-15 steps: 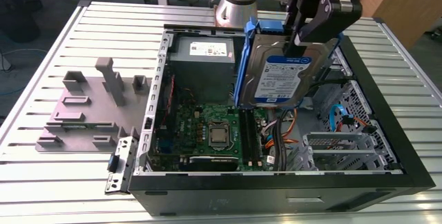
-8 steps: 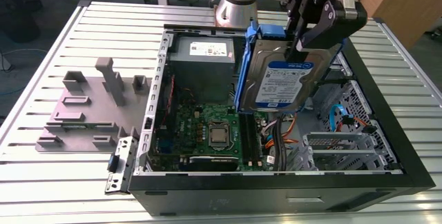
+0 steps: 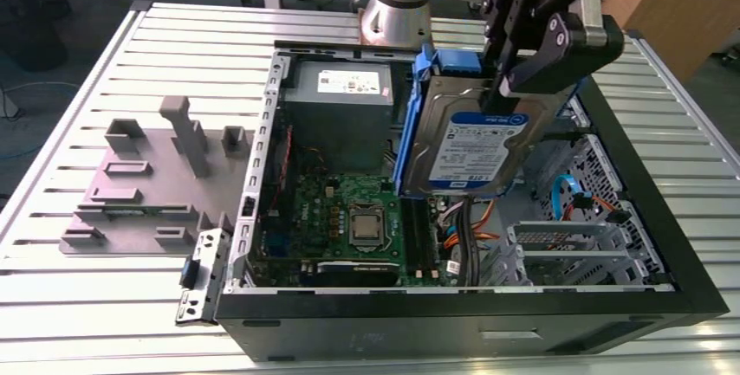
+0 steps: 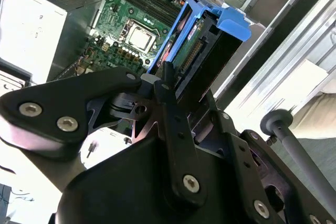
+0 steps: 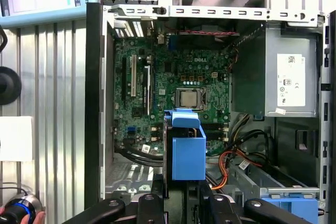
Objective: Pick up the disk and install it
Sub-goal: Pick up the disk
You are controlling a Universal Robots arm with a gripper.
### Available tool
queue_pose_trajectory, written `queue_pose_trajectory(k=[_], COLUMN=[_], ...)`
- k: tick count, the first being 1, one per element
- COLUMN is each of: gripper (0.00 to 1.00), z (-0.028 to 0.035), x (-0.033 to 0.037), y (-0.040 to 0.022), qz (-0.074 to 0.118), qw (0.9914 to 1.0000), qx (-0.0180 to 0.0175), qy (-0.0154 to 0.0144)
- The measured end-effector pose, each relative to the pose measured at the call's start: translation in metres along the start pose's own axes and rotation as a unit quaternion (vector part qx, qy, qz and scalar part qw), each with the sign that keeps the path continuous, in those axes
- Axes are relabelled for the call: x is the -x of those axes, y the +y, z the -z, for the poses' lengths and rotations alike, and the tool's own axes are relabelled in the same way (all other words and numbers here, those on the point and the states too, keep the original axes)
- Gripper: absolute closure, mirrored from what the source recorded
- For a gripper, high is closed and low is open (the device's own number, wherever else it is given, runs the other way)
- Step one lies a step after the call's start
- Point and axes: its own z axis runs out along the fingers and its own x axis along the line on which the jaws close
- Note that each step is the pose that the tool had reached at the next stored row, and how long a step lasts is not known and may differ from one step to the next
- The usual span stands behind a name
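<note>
My gripper (image 3: 516, 82) pinches the disk (image 3: 474, 150) by its top edge above the motherboard (image 3: 335, 206). Any tilt could snag its blue carrier (image 3: 407, 132) on the cables (image 3: 483, 216).

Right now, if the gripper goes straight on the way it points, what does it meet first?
Probably the circuit board, touched first by the disk that the gripper holds; depth is unclear.

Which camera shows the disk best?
The exterior view: the disk stands upright in the claw over the open computer case, its labelled silver face and blue carrier turned to the camera. The second wrist view shows the disk's connector edge. The first wrist view shows mostly the carrier, end-on.
</note>
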Motion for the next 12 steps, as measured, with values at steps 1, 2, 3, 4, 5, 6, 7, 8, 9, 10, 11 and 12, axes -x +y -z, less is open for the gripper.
queue_pose_trajectory(k=[1, 2, 3, 4, 5, 6, 7, 8, 9, 10, 11, 12], gripper=[0.65, 0.65, 0.65, 0.65, 0.65, 0.65, 0.65, 0.65, 0.65, 0.65, 0.65, 0.65], z=[0.0000, 0.0000, 0.0000, 0.0000, 0.0000, 0.0000, -0.0001, -0.0001, -0.0001, -0.0001, -0.0001, 0.0000], x=[-0.0011, -0.0022, -0.0033, -0.0045, -0.0056, -0.0067, -0.0078, -0.0082, -0.0082, -0.0082, -0.0082, -0.0083], y=[0.0000, -0.0001, -0.0001, -0.0001, -0.0002, -0.0002, -0.0002, -0.0002, -0.0002, -0.0002, -0.0003, -0.0003], qz=[0.000, 0.000, 0.000, 0.000, 0.000, 0.000, 0.000, 0.000, 0.000, 0.000, 0.000, 0.000], qw=[1.00000, 1.00000, 1.00000, 1.00000, 1.00000, 1.00000, 1.00000, 1.00000, 1.00000, 1.00000, 1.00000, 1.00000], qx=[0.0000, 0.0000, 0.0000, 0.0000, 0.0000, 0.0000, 0.0000, 0.0000, 0.0000, 0.0000, 0.0000, 0.0000], qy=[0.0000, 0.0000, 0.0000, 0.0000, 0.0000, 0.0000, 0.0000, 0.0000, 0.0000, 0.0000, 0.0000, 0.0000])
